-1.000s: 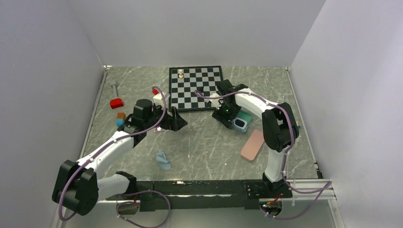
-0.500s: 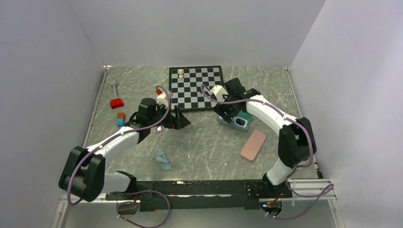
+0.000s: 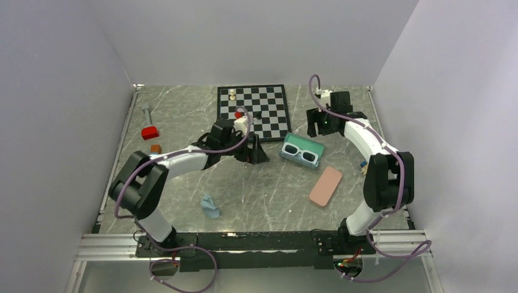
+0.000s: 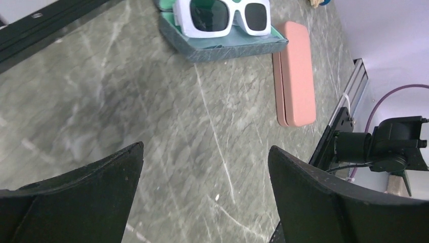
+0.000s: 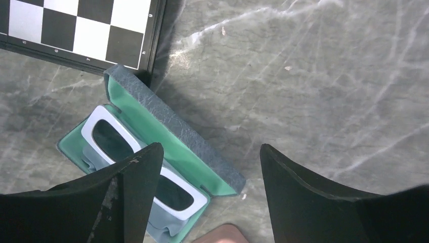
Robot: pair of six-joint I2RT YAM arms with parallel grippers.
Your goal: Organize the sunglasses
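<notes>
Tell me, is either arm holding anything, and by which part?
Nothing is held. Both the left end effector and the right end effector are open and empty; the sunglasses lie in their case.

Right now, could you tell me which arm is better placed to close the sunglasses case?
Probably the right: the right gripper hangs open just beyond the case, on its lid side; the left gripper, also open, faces its end.
</notes>
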